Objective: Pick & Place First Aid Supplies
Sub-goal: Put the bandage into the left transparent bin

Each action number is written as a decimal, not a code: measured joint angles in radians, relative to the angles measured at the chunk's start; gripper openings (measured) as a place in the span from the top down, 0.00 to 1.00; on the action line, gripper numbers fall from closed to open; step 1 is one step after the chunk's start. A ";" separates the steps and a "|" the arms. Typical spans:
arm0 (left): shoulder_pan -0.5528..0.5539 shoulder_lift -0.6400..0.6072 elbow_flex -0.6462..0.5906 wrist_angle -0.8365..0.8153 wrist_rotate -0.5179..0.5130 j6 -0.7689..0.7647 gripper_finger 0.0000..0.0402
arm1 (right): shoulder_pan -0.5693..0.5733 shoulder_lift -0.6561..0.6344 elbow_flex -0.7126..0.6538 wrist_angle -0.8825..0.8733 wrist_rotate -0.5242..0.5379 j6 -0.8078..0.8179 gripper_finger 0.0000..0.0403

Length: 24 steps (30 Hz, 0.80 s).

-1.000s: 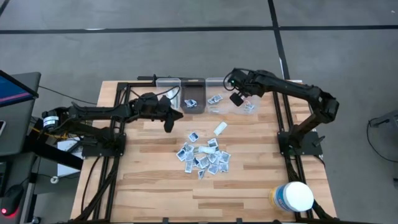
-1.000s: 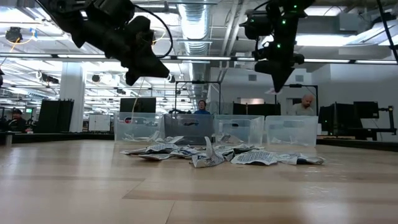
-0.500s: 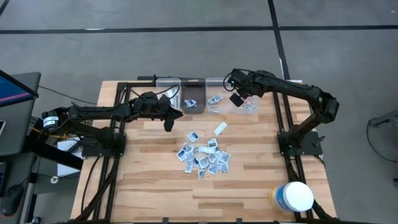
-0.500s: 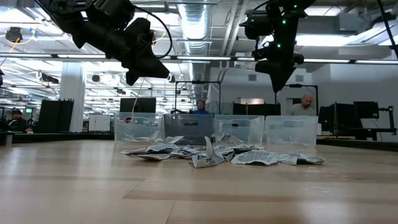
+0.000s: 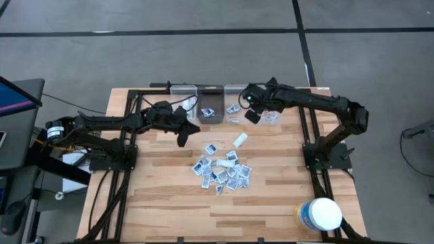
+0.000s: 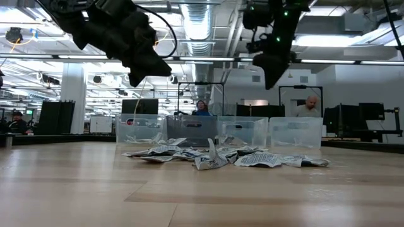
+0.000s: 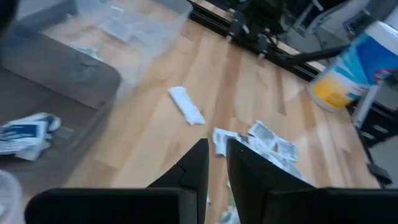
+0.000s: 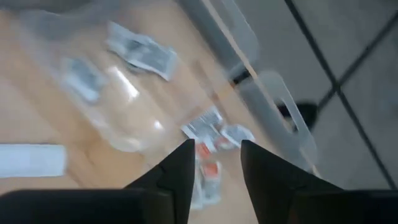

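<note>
The first aid supplies, small white-grey packets, lie in a pile (image 5: 222,171) on the wooden table, also seen in the low view (image 6: 214,156). One longer pale strip (image 5: 239,140) lies apart, nearer the bins. My right gripper (image 5: 251,116) hangs open above the clear bins at the far edge, over packets (image 8: 208,134) lying in one of them. My left gripper (image 5: 183,137) hovers high, left of the pile; its fingers (image 7: 214,163) stand a narrow gap apart with nothing between them.
Several clear bins (image 5: 210,104) stand in a row along the far edge, some with packets inside. A large white tub with a yellow label (image 5: 319,214) stands at the near right corner. People show in the room beyond the table.
My right gripper has swung toward the table's left along the row of bins, staying high, and has rolled a little. My left arm has kept its place. The pile has not moved.
</note>
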<state>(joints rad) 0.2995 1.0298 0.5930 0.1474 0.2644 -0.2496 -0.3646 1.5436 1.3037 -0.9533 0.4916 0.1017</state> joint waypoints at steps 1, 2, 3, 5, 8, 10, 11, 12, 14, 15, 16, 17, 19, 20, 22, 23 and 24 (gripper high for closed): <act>-0.008 0.000 0.000 -0.003 0.002 -0.001 0.86 | 0.016 0.000 0.000 0.020 -0.020 -0.025 0.70; -0.019 0.000 0.000 -0.006 0.002 -0.001 0.86 | 0.033 0.000 0.000 0.038 -0.050 -0.050 0.70; -0.029 0.000 0.000 -0.010 0.002 -0.002 0.86 | 0.049 0.000 0.000 0.055 -0.084 -0.071 0.71; -0.049 0.000 0.000 -0.022 0.002 -0.002 0.86 | 0.080 0.000 0.000 0.089 -0.161 -0.106 0.72; -0.086 0.000 0.000 -0.055 0.002 -0.002 0.86 | 0.131 0.000 0.000 0.133 -0.252 -0.129 0.72; -0.113 0.000 0.000 -0.075 0.002 -0.002 0.86 | 0.170 0.000 0.000 0.162 -0.287 -0.130 0.72; -0.128 0.000 0.000 -0.081 0.002 -0.002 0.86 | 0.191 0.000 0.000 0.172 -0.302 -0.130 0.72; -0.141 0.000 0.000 -0.086 0.002 -0.002 0.86 | 0.212 0.000 0.000 0.180 -0.312 -0.129 0.72; -0.166 0.000 0.000 -0.088 0.002 -0.002 0.86 | 0.258 0.000 0.000 0.185 -0.315 -0.120 0.72; -0.178 0.000 0.000 -0.088 0.002 -0.002 0.86 | 0.281 0.000 0.000 0.185 -0.311 -0.110 0.72; -0.190 0.000 0.000 -0.088 0.002 -0.003 0.86 | 0.302 -0.001 -0.008 0.199 -0.306 -0.098 0.72; -0.201 0.000 0.000 -0.088 0.002 -0.016 0.86 | 0.321 -0.002 -0.021 0.215 -0.301 -0.079 0.72; -0.226 0.000 0.000 -0.088 0.002 -0.043 0.86 | 0.354 -0.001 -0.053 0.251 -0.277 -0.029 0.72; -0.240 0.000 0.000 -0.088 0.002 -0.052 0.86 | 0.367 -0.001 -0.074 0.282 -0.258 0.000 0.72; -0.270 0.000 0.000 -0.088 0.001 -0.061 0.86 | 0.389 -0.001 -0.120 0.344 -0.222 0.065 0.73; -0.286 0.000 0.000 -0.088 -0.004 -0.062 0.86 | 0.399 -0.001 -0.147 0.376 -0.200 0.099 0.73; -0.302 0.000 0.000 -0.087 -0.015 -0.062 0.86 | 0.408 -0.001 -0.173 0.409 -0.176 0.137 0.73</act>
<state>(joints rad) -0.0022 1.0298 0.5926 0.0601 0.2492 -0.3118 0.0436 1.5429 1.1304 -0.5447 0.3154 0.2383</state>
